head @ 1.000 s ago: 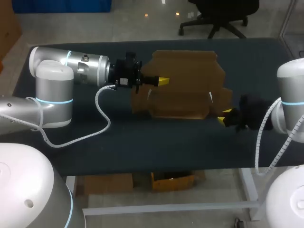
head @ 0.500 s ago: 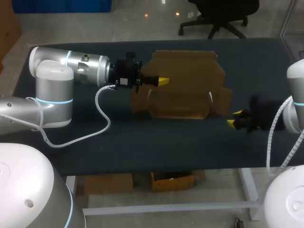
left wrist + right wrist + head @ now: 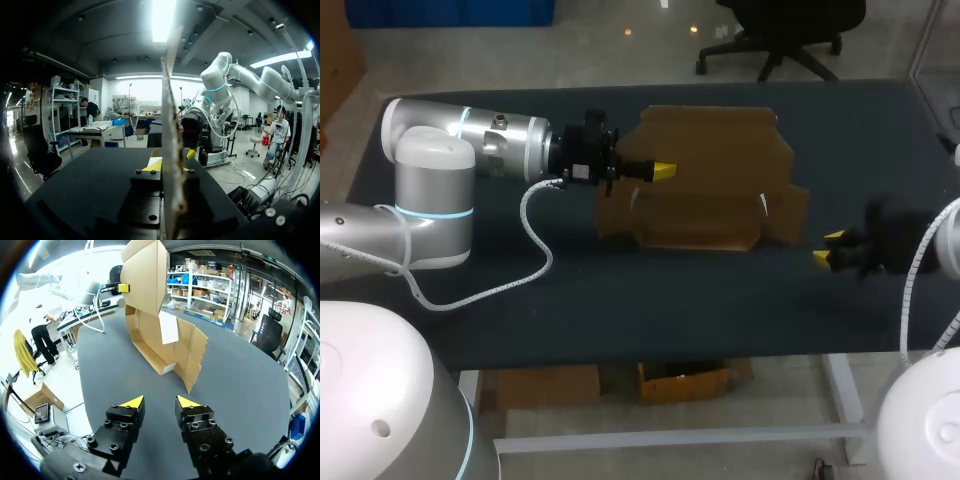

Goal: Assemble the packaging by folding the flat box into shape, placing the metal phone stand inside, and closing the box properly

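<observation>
Head view: cardboard box (image 3: 705,190) is lying half-folded on the table (image 3: 620,300). Left gripper (image 3: 663,170) is clamping the box's raised panel; in the left wrist view the panel's edge is sitting between both fingers. Right gripper (image 3: 160,401) is hanging released, fingers apart on nothing, with the box just ahead of it and not touching.

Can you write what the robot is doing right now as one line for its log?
step: folding box | left pincer: shut on box, panel held upright | right pincer: open, beside box, not touching | stand: not in view
</observation>
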Controlling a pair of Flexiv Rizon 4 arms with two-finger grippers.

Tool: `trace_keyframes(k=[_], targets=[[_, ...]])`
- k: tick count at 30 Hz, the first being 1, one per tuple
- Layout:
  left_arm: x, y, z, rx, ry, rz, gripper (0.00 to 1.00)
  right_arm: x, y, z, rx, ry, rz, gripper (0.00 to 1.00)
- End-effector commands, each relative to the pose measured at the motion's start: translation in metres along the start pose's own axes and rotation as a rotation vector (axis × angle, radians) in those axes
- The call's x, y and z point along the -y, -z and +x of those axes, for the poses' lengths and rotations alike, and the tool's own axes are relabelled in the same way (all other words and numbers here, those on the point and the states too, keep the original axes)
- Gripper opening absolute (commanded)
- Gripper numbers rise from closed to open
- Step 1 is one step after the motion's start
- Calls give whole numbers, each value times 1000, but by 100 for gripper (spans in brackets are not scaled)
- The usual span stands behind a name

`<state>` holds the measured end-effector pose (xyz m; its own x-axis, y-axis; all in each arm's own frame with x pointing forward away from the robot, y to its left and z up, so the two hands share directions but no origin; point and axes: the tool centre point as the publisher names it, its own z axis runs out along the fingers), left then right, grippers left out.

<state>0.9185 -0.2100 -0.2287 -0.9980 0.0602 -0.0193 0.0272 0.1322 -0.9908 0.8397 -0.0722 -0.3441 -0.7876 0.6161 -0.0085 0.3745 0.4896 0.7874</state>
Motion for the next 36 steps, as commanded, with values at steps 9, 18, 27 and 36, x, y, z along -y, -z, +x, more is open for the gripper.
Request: trace_keyframes(k=[9,18,27,36], targets=[[-1,0,1,2,0,-1,0,3,-12,-26,-24,17,-71,38],[-1,0,1,2,0,-1,0,-5,-27,-39,-51,44,-96,37],[-1,0,1,2,0,-1,0,-14,-40,-47,-81,69,-116,37],[-1,0,1,2,0,-1,0,-25,-52,-51,-98,100,-151,34]])
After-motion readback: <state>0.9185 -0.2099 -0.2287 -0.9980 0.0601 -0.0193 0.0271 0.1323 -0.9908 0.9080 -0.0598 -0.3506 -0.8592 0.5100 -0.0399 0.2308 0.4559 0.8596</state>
